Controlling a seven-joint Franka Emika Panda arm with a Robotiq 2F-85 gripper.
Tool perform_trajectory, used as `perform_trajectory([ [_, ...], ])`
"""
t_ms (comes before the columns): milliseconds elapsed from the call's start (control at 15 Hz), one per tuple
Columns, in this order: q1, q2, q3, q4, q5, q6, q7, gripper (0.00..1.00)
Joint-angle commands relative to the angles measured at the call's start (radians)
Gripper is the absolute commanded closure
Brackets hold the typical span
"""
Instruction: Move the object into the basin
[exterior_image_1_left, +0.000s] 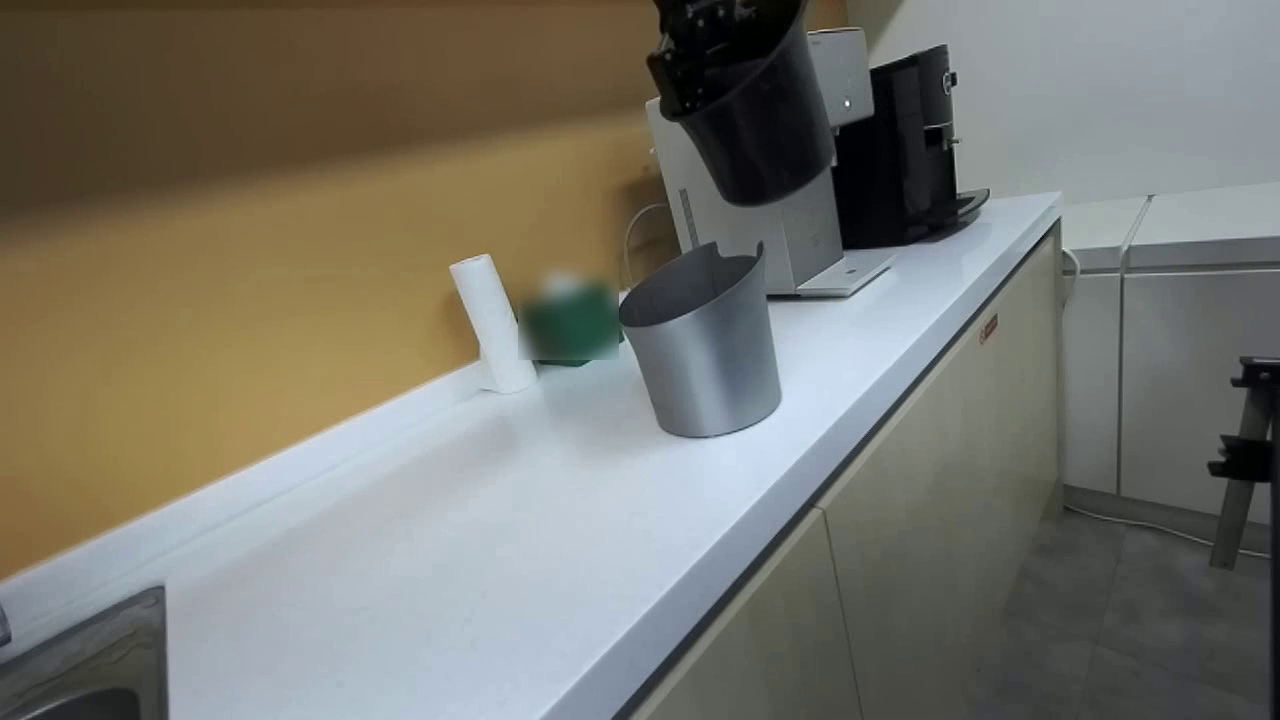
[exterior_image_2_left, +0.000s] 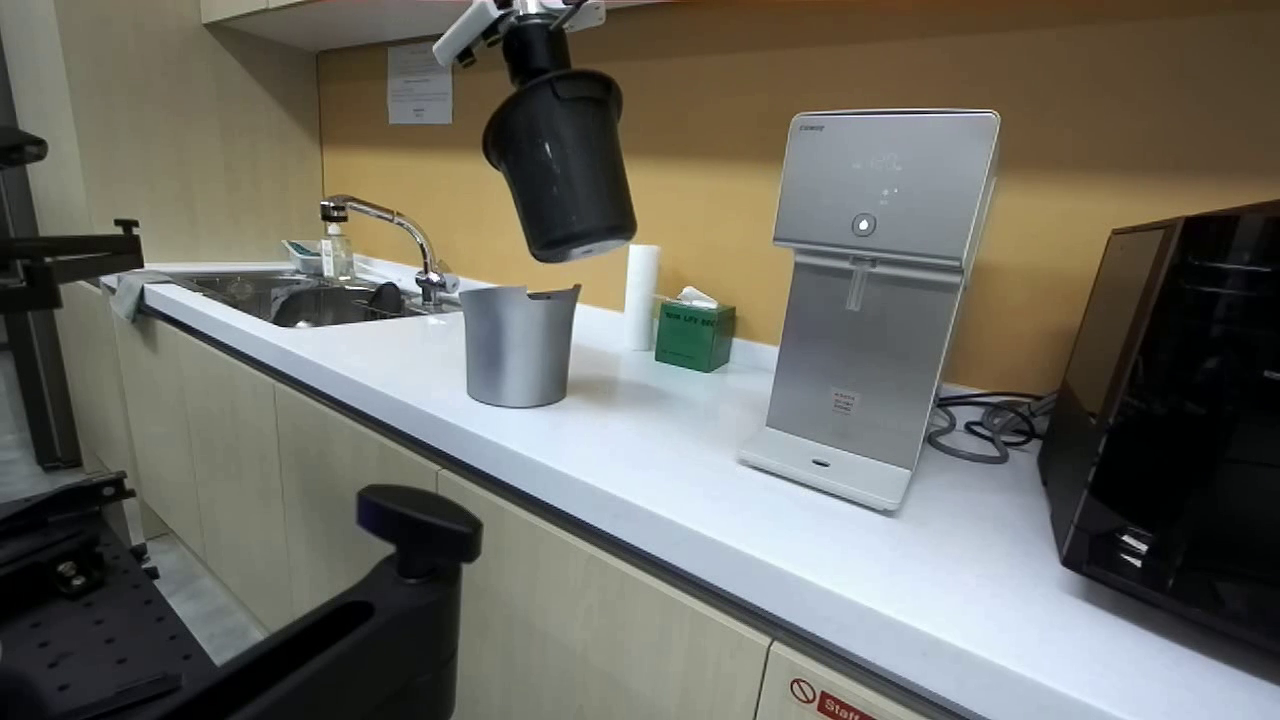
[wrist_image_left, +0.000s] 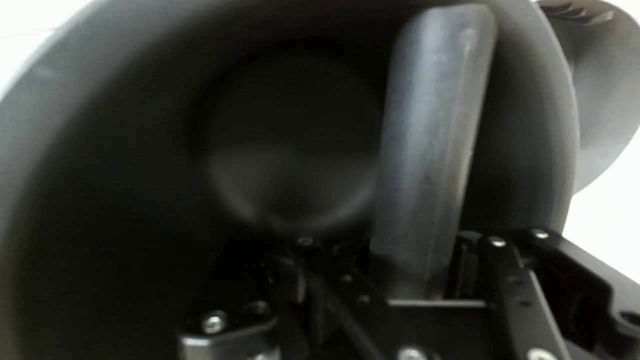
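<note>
Well, the sink (exterior_image_2_left: 240, 288) is on the left in an exterior view. Next, the grey pot (exterior_image_2_left: 517, 350) stands on the worktop (exterior_image_2_left: 640, 430). Higher up, the gripper (exterior_image_2_left: 537, 52) is clamped on the black pot (exterior_image_2_left: 565, 165), which hangs tipped in the air. Then come a roll (exterior_image_2_left: 642, 298), a box (exterior_image_2_left: 692, 337), a grey machine (exterior_image_2_left: 875, 300) and a black machine (exterior_image_2_left: 1170, 430).

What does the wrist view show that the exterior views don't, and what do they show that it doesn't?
Only the wrist view shows the inner floor of the black pot and, clearly, a grey bar inside it.

Only the exterior views show the sink basin, white roll, green tissue box, silver water dispenser and black coffee machine.

All share the black pot, the gripper holding it and apparently the grey metal pot, cropped in the wrist view.
</note>
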Motion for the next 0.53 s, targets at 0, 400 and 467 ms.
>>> perform_trajectory([
  [0,0.019,0.041,0.005,0.08,0.167,0.022,-0.187,1.0],
  [400,0.04,0.14,0.025,0.142,0.328,-0.029,-0.3,1.0],
  [467,0.043,0.154,0.028,0.146,0.317,-0.027,-0.281,1.0],
])
